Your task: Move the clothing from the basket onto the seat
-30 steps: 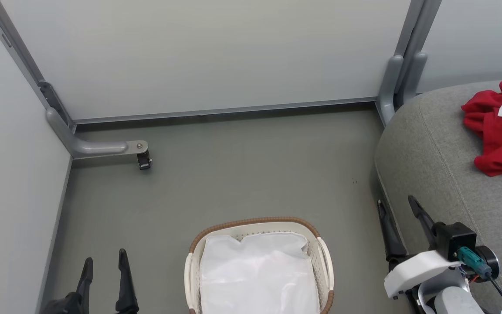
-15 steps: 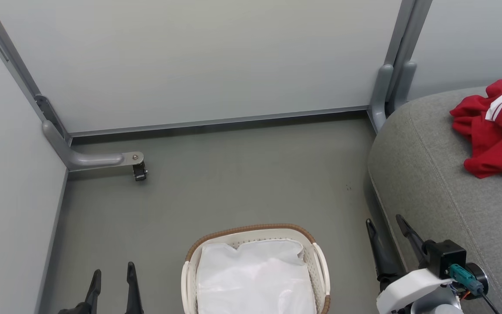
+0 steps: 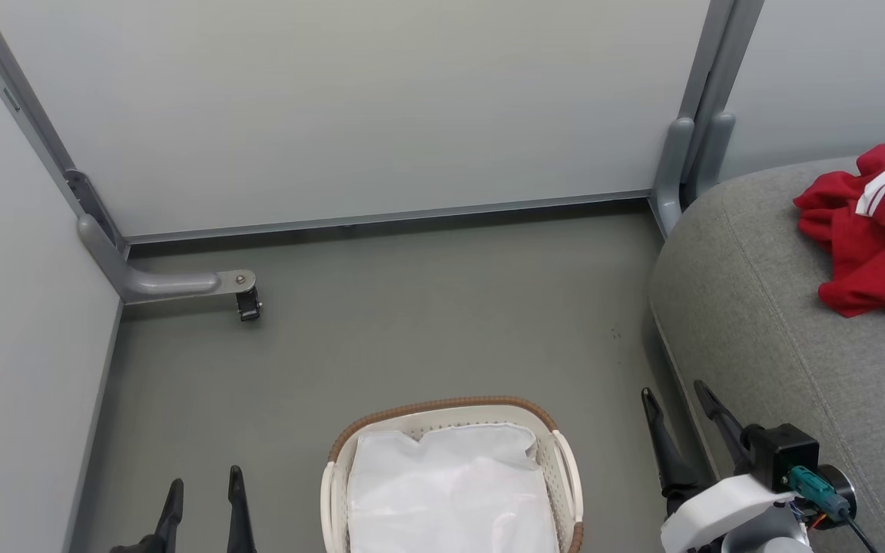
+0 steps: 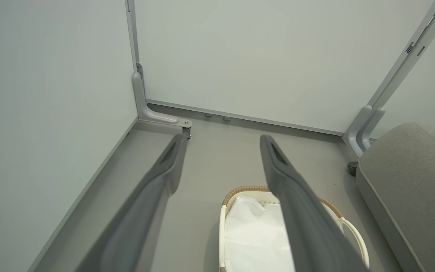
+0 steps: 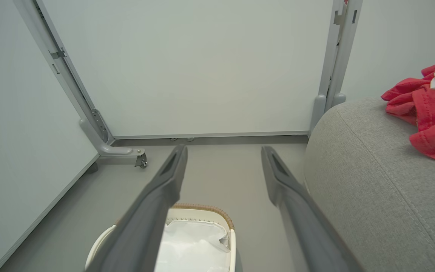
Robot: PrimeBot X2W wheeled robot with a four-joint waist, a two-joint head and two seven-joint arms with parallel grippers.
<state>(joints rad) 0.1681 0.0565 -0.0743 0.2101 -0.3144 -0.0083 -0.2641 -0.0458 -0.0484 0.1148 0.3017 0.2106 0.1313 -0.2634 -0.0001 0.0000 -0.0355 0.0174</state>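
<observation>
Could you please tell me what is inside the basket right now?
A plain white sheet lies inside the basket, covering nearly all of its inside. Whatever may lie beneath the sheet is hidden.

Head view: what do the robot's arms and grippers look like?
Left gripper and right gripper each have two long, tapering dark grey fingers. Behind the right one sit a white shell, a black block and a teal plug with black cable.
</observation>
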